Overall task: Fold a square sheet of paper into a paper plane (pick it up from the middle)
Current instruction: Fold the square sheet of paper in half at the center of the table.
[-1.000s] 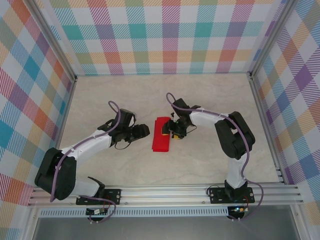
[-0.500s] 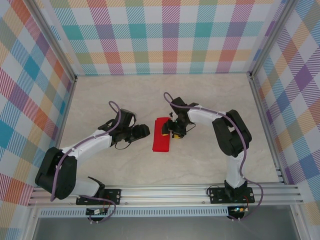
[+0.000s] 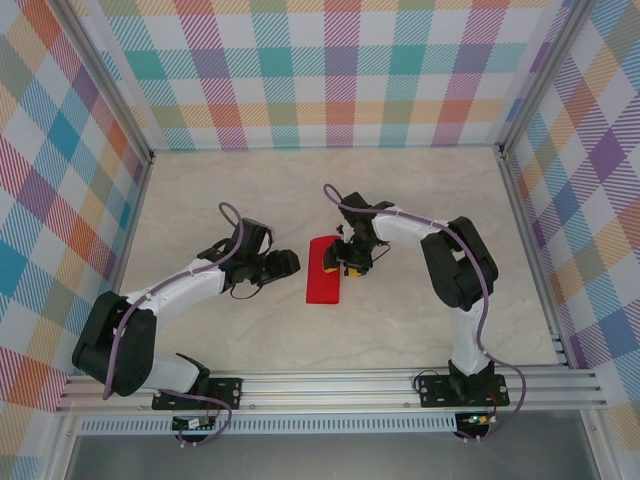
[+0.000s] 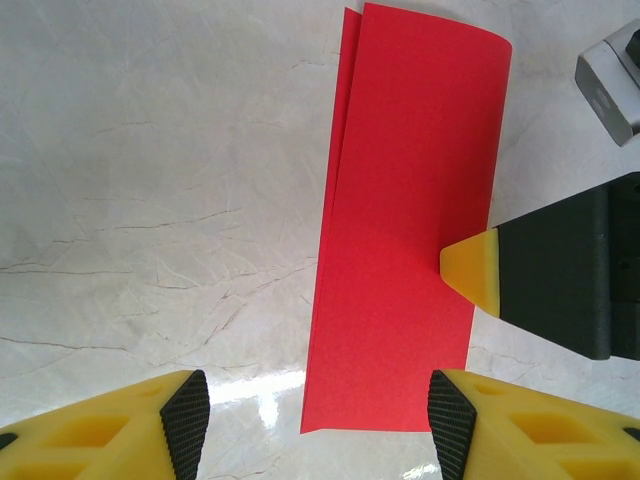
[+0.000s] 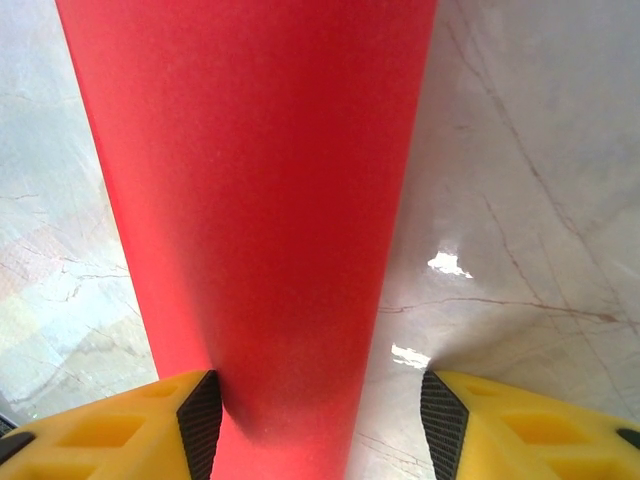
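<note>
Lying on table: folded red paper, right hand touching.

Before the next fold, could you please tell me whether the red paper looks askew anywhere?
Slightly, yes. The folded square sheet of paper lies flat, but its two layers do not line up: a thin sliver of the lower layer peeks out along one long edge. No tears visible.

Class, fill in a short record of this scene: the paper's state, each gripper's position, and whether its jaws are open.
paper: red sheet, folded in half into a strip, flat on the table
left gripper: left of the sheet, apart from it, jaws open
right gripper: at the sheet's right edge, one fingertip touching it, jaws open
</note>
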